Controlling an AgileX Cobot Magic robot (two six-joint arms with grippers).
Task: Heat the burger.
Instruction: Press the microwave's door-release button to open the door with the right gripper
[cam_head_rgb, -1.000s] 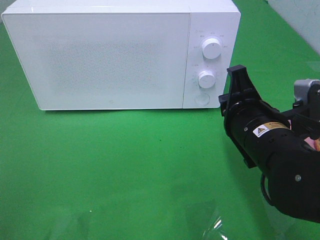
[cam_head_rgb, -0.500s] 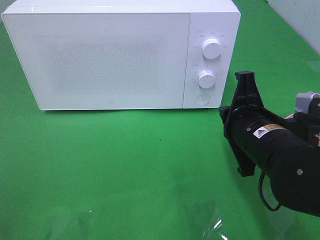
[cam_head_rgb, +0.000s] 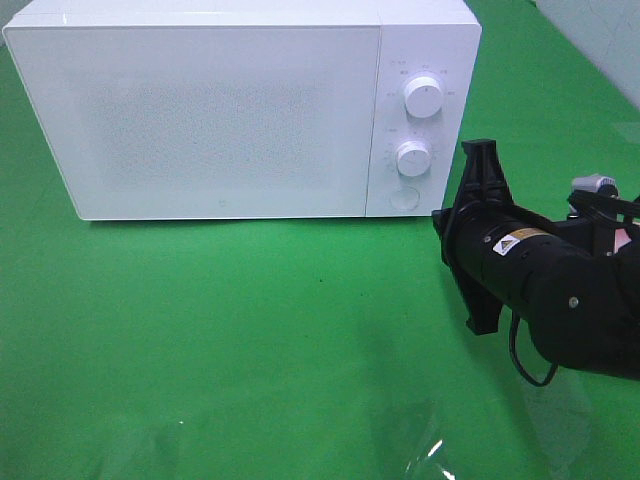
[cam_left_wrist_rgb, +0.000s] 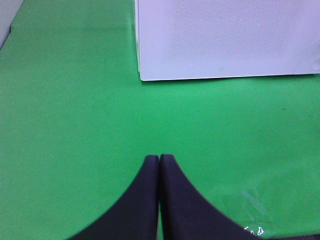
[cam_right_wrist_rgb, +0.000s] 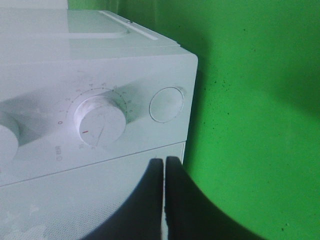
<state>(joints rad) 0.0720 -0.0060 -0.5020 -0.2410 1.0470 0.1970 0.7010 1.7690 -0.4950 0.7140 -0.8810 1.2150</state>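
Note:
The burger is out of view. The white microwave (cam_head_rgb: 220, 110) stands at the back of the green table with its door shut. My right gripper (cam_head_rgb: 442, 222) is shut on nothing and rolled on its side, just off the microwave's lower right corner. In the right wrist view its fingertips (cam_right_wrist_rgb: 164, 161) point at the seam between door and control panel, below the round button (cam_right_wrist_rgb: 166, 104) and the lower knob (cam_right_wrist_rgb: 100, 117). My left gripper (cam_left_wrist_rgb: 159, 159) is shut and empty above bare cloth, well in front of the microwave (cam_left_wrist_rgb: 225, 40).
The control panel carries an upper knob (cam_head_rgb: 424, 97), a lower knob (cam_head_rgb: 413, 158) and a round button (cam_head_rgb: 404, 197). A clear plastic sheet (cam_head_rgb: 430, 450) glints near the table's front edge. Green cloth (cam_head_rgb: 250, 320) covers the table.
The right gripper's fingers have come together. Its wrist has rolled upright, drawn back to the right, then edged left toward the microwave again. The left gripper has not moved.

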